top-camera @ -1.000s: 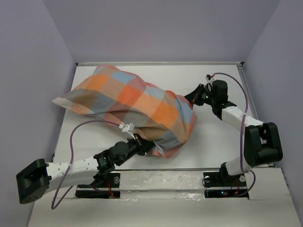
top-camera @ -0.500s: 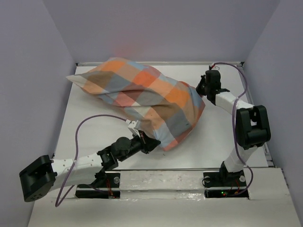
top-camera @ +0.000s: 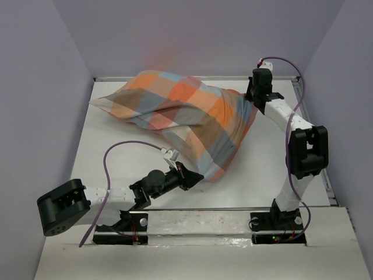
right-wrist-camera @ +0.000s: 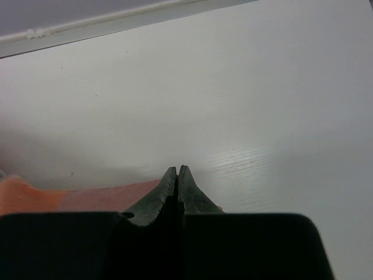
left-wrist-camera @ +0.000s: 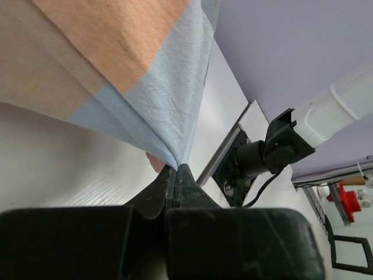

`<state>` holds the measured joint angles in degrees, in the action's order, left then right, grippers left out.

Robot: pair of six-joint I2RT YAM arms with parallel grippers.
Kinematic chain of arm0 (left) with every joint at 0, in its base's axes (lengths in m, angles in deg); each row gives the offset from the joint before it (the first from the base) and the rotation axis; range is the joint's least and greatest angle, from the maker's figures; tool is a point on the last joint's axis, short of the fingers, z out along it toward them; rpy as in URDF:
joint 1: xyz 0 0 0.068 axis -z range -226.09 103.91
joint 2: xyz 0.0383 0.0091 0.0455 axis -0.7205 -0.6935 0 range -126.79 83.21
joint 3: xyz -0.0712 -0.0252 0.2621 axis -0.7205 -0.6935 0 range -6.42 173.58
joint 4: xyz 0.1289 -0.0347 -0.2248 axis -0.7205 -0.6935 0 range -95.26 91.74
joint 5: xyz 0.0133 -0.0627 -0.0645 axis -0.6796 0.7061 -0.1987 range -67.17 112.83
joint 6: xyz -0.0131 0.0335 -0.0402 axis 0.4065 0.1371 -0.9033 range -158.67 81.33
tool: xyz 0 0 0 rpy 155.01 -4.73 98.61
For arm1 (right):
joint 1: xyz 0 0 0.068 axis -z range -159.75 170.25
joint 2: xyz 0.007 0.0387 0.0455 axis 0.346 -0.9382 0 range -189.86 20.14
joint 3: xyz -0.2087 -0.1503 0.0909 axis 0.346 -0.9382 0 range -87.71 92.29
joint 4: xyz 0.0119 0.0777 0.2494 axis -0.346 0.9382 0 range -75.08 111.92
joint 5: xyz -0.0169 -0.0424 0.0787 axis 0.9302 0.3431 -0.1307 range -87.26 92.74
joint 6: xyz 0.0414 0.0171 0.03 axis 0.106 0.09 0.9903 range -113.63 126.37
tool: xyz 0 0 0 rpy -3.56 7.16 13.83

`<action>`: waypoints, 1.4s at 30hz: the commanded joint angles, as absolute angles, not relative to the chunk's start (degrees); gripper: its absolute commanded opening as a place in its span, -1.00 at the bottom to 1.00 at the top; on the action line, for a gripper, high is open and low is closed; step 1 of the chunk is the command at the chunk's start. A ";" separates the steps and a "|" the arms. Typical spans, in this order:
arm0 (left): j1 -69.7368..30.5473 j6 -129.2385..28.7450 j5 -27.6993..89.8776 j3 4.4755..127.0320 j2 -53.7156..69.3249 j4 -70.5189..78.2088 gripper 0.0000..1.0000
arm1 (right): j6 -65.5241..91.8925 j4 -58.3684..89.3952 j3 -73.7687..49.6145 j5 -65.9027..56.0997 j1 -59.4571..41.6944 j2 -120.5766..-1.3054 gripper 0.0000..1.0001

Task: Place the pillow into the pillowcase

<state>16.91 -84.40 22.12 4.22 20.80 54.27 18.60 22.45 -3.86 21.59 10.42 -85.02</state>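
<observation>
The checked pillowcase (top-camera: 186, 116) bulges full and hangs stretched between both grippers, its far left end resting on the table. The pillow is hidden; no white cushion shows. My left gripper (top-camera: 196, 175) is shut on the pillowcase's near lower corner; in the left wrist view the blue and orange cloth (left-wrist-camera: 145, 70) runs pinched into the closed tips (left-wrist-camera: 176, 167). My right gripper (top-camera: 251, 98) is shut at the pillowcase's far right corner, near the back edge. In the right wrist view the tips (right-wrist-camera: 177, 169) are closed, with orange cloth (right-wrist-camera: 70, 195) beside the left finger.
The white table (top-camera: 274, 163) is walled by purple panels on three sides, with a rail along the back (top-camera: 192, 77). The arm bases stand on the near strip (top-camera: 198, 220). The right arm's base (left-wrist-camera: 256, 157) shows in the left wrist view.
The pillowcase has been lifted and drawn toward the back right. My right gripper moved back toward the far rail. My left gripper moved right with the near corner in it.
</observation>
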 commanded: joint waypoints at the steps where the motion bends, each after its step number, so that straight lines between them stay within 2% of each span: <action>1: 19.73 -89.02 26.70 0.09 16.16 64.56 -1.00 | 13.31 10.79 2.64 29.13 14.27 -83.22 -1.00; 2: 20.00 -89.29 26.61 1.39 14.50 68.59 -0.87 | 13.23 10.35 2.73 22.15 14.27 -82.70 -1.00; 3: 20.70 -87.99 27.13 2.71 10.56 70.28 -0.28 | 14.97 11.22 3.25 21.21 14.27 -82.78 -1.00; 4: 21.05 -87.97 27.92 4.55 8.52 71.43 0.00 | 16.55 11.40 2.82 21.37 14.79 -82.69 -1.00; 6: 21.58 -84.82 30.39 11.75 4.92 72.23 0.42 | 18.14 11.14 1.68 23.30 14.80 -81.99 -0.78; 7: 21.76 -83.77 32.21 13.69 3.25 71.62 0.78 | 18.23 11.14 1.59 24.52 14.80 -81.73 -0.62; 8: 21.76 -81.23 32.84 17.19 3.40 69.27 0.91 | 17.97 11.14 1.41 26.80 14.80 -81.64 -0.47; 9: 21.67 -79.12 32.06 18.97 4.28 66.02 0.98 | 17.54 11.14 1.50 28.13 14.80 -81.12 0.07; 11: 21.67 -73.33 28.04 22.48 10.50 56.64 0.98 | 16.39 11.66 1.24 30.41 14.80 -79.45 0.52; 12: 21.58 -68.08 25.06 25.37 12.96 46.75 0.98 | 16.39 12.10 0.63 29.82 14.80 -78.22 0.69; 13: 21.49 -66.02 17.46 26.44 18.21 42.65 0.98 | 17.09 13.50 0.18 28.68 14.80 -75.08 0.70; 15: 18.78 -63.99 9.52 28.38 23.16 32.57 0.98 | 19.45 16.22 -2.61 21.75 14.80 -71.46 0.71; 16: 16.77 -64.41 7.90 28.56 27.36 30.07 0.98 | 23.38 18.41 -4.46 14.85 14.80 -67.44 0.70; 19: 4.04 -66.96 6.13 28.21 31.61 24.95 0.98 | 31.04 17.21 -14.02 4.00 14.80 -60.65 0.66; 20: 0.87 -67.58 5.52 28.21 33.01 24.25 0.98 | 36.29 12.50 -23.28 1.01 14.80 -58.20 0.63; 23: -12.31 -71.18 6.91 27.60 33.81 24.67 0.98 | 43.62 6.75 -38.46 -5.68 14.27 -49.49 0.51; 28: -30.94 -78.39 10.88 23.56 33.64 29.51 0.98 | 46.01 10.33 -52.28 -5.62 14.27 -33.23 0.48; 32: -38.24 -78.57 7.98 22.68 33.82 29.17 0.98 | 44.44 18.41 -58.78 -5.34 14.27 -22.42 0.68; 35: -44.31 -79.27 9.11 22.50 32.85 27.67 0.98 | 42.68 25.71 -61.69 -5.00 14.27 -16.52 0.74; 39: -49.77 -81.03 11.40 20.65 31.89 29.16 0.98 | 43.28 31.17 -66.70 -4.82 14.27 -10.37 0.78; 42: -52.07 -81.90 14.48 20.92 28.02 31.79 0.98 | 45.73 31.53 -68.90 -11.04 14.27 -9.04 0.75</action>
